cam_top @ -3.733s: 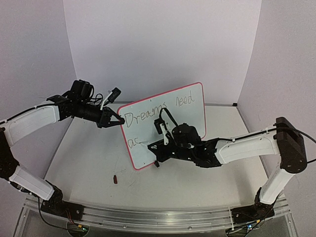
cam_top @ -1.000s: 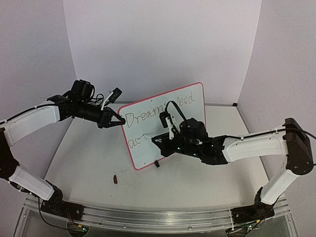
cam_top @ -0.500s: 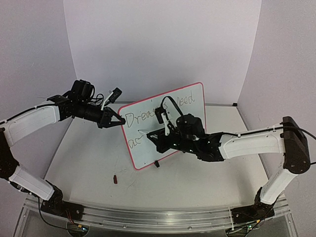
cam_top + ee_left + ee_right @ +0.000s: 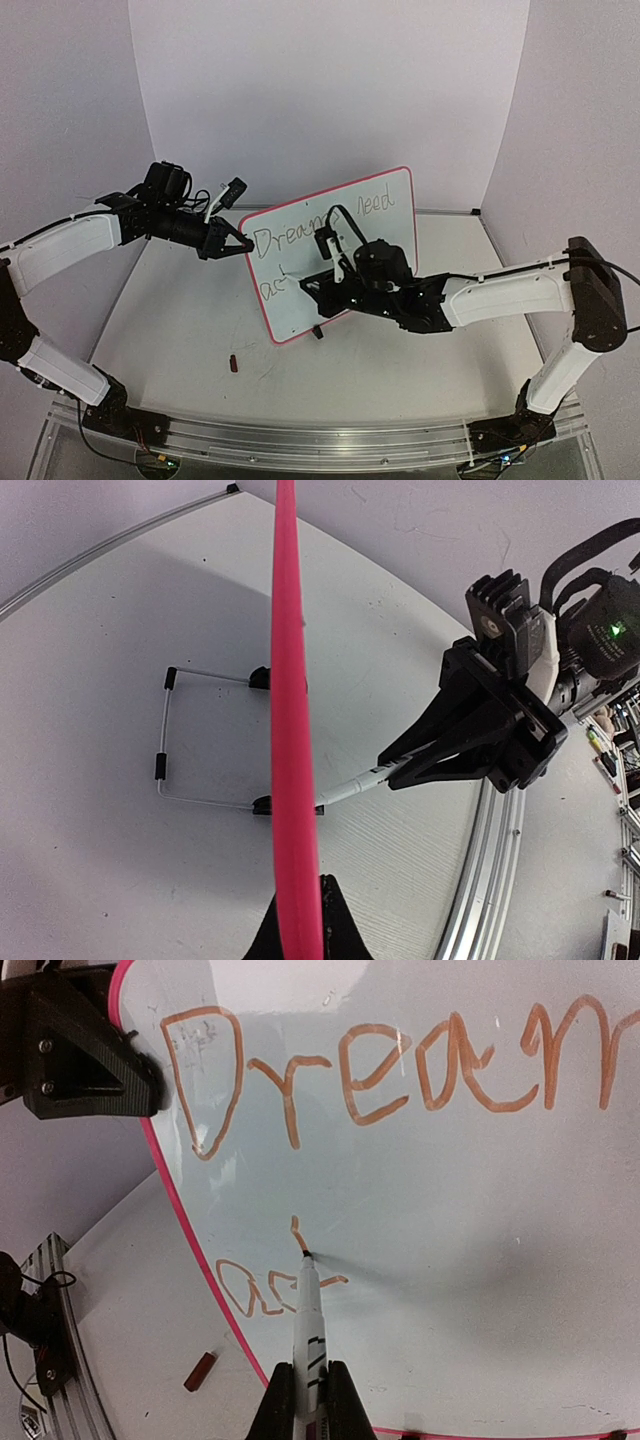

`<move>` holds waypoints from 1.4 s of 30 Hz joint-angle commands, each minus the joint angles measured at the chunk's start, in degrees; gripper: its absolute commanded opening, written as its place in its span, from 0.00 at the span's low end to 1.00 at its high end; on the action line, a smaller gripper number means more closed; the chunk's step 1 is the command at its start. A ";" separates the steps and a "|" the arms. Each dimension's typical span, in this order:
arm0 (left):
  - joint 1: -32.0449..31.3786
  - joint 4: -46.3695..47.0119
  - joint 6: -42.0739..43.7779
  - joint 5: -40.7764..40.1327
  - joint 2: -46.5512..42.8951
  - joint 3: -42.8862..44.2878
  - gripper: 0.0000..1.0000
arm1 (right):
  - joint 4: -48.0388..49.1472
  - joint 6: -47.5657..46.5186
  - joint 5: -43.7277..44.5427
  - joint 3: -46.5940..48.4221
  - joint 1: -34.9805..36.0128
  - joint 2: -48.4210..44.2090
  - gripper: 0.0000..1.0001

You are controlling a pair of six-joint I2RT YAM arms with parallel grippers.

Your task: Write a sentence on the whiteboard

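Note:
The red-framed whiteboard (image 4: 395,235) stands tilted on the table; in the left wrist view only its red edge (image 4: 290,730) shows. My left gripper (image 4: 240,245) (image 4: 300,900) is shut on the board's left edge. The sentence (image 4: 300,238) (image 4: 380,1075) reads "Dreams need" on the top line, with "ac" and a fresh stroke below. My right gripper (image 4: 322,283) (image 4: 309,1380) is shut on a white marker (image 4: 308,1320) (image 4: 360,780). The marker's tip touches the board at the lower end of a short upright stroke just right of "ac".
A small red marker cap (image 4: 233,363) (image 4: 200,1371) lies on the table in front of the board's lower left corner. The board's wire stand (image 4: 165,730) reaches out behind it. The rail (image 4: 300,440) with both arm bases runs along the near edge.
The right gripper has moved the marker tip up and then a little down on the second line, leaving a new stroke after "ac". The left arm and the board have stayed still.

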 commanded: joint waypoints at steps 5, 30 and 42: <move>-1.65 -5.96 1.25 -1.06 2.74 -0.25 0.00 | -1.12 3.23 2.18 -2.69 -0.36 1.83 0.00; -1.67 -6.07 1.26 -1.44 2.68 -0.21 0.00 | 0.61 1.19 3.09 -3.10 -0.35 -4.79 0.00; -1.66 -6.08 1.28 -1.44 2.65 -0.25 0.00 | -0.91 1.48 5.53 -1.05 -0.35 -1.45 0.00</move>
